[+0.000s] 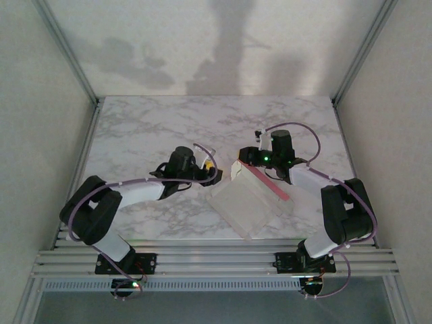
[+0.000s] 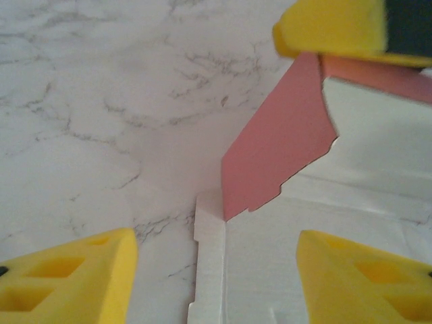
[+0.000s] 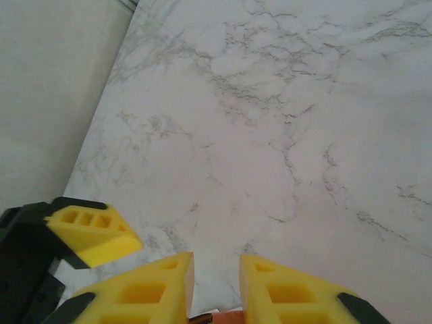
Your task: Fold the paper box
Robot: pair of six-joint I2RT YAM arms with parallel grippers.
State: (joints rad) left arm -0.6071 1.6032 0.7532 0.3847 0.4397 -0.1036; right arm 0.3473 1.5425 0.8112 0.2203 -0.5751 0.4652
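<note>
Lying on the marble surface [image 1: 135,128], the paper box [image 1: 246,202] sits toward 4 o'clock of the centre in the top view, between the 2 arms. Its broad white panel is flat, and a pink strip stands raised along its 2 o'clock edge. The right hand [image 1: 241,164] is at the box's 11 o'clock corner, part open at a pink flap [image 2: 277,152]. In the left wrist view 1 of its yellow fingers [image 2: 331,30] presses the top of that upright flap, and in the right wrist view a pink sliver shows low in the narrow gap between its 2 fingers. The left hand [image 2: 216,250] is released, its 2 fingers spread wide at 7 and 5 o'clock of its own view and gripping nothing. The white panel's notched edge lies below the gap. From above, this hand is just at the box's 10 o'clock, close to the right hand.
</note>
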